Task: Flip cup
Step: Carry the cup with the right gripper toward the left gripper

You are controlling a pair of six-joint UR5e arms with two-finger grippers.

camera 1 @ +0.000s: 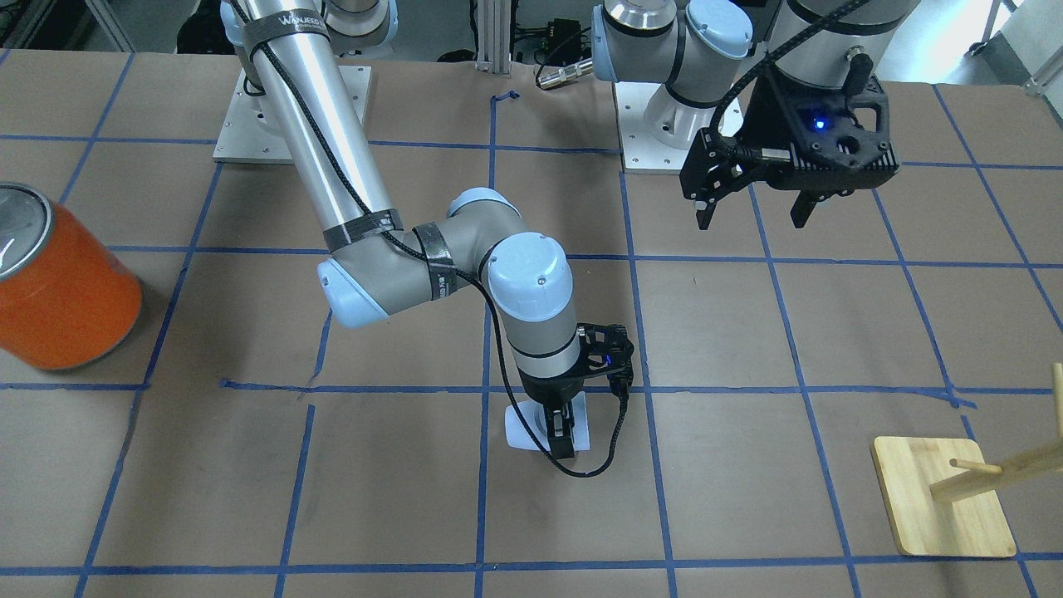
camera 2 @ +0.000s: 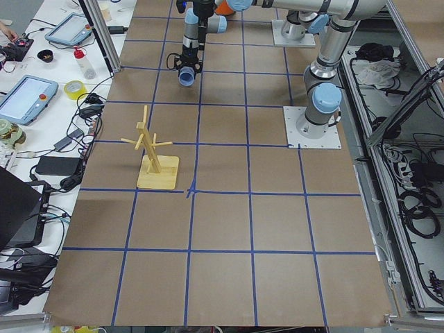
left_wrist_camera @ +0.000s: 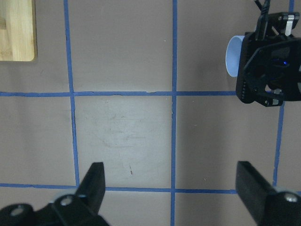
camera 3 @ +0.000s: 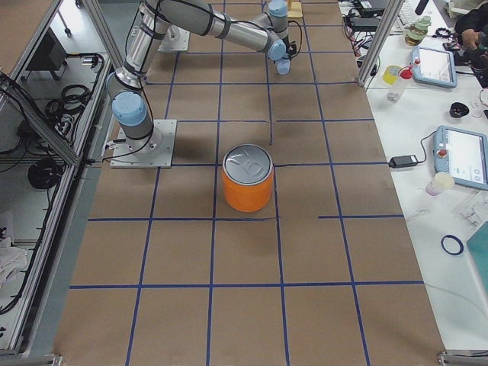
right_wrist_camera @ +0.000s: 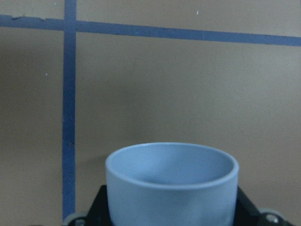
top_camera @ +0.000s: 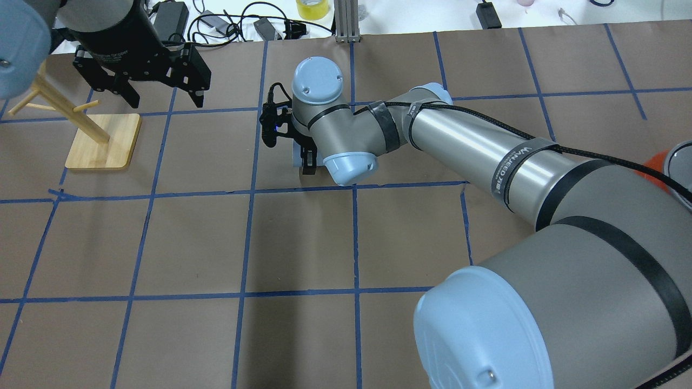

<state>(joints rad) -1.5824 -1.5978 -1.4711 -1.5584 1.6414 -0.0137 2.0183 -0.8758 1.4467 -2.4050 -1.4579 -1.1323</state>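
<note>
The pale blue cup (camera 1: 521,428) is on its side between the fingers of my right gripper (camera 1: 563,442), which points down at the table and is shut on it. In the right wrist view the cup (right_wrist_camera: 171,186) fills the lower middle, its open rim facing toward the camera. The left wrist view shows the cup's rim (left_wrist_camera: 233,57) sticking out left of the right gripper (left_wrist_camera: 269,70). I cannot tell whether the cup touches the table. My left gripper (camera 1: 751,212) hangs open and empty above the table, well away from the cup.
A large orange can (camera 1: 62,286) with a metal lid stands on the robot's right side. A wooden peg rack (camera 1: 942,498) on a square base stands on the robot's left side, near the left gripper (top_camera: 162,100). Blue tape lines grid the brown table.
</note>
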